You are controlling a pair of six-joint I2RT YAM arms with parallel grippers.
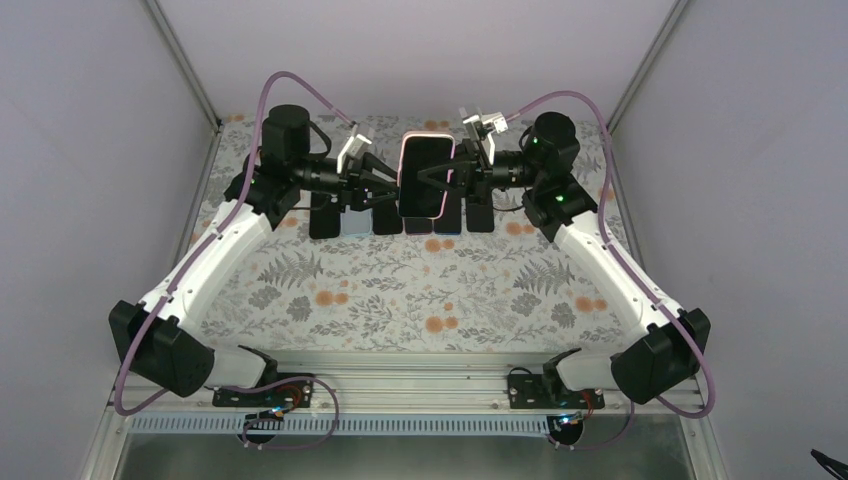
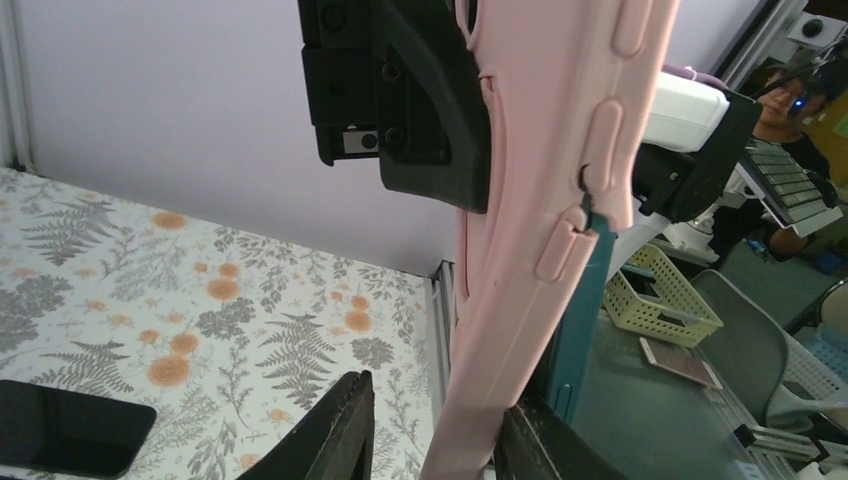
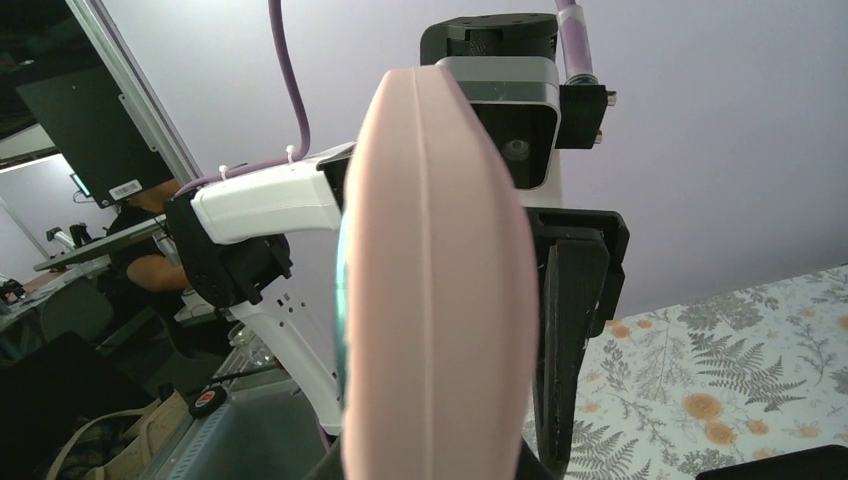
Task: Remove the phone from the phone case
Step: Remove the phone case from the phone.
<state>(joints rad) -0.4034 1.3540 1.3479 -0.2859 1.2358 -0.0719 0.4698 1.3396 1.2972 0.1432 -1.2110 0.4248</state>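
Over a fern-patterned tablecloth [image 1: 400,300] ringed by lilac walls, the phone [image 1: 428,172] is hanging above a row of spare phones [image 1: 385,220] at the far middle, its long axis pointing away from the bases. It is sitting in its pink phone case [image 2: 530,200]. The right gripper [image 1: 447,176] is clamping the case from the right. The left gripper [image 1: 383,183] is straddling the opposite long edge, fairly wide, with one finger touching it. The phone's teal rim is peeking out there, so the left arm seems better placed to peel.

The phone case [image 1: 427,176] hangs above a row of phones [image 1: 388,221] on the table [image 1: 400,295].
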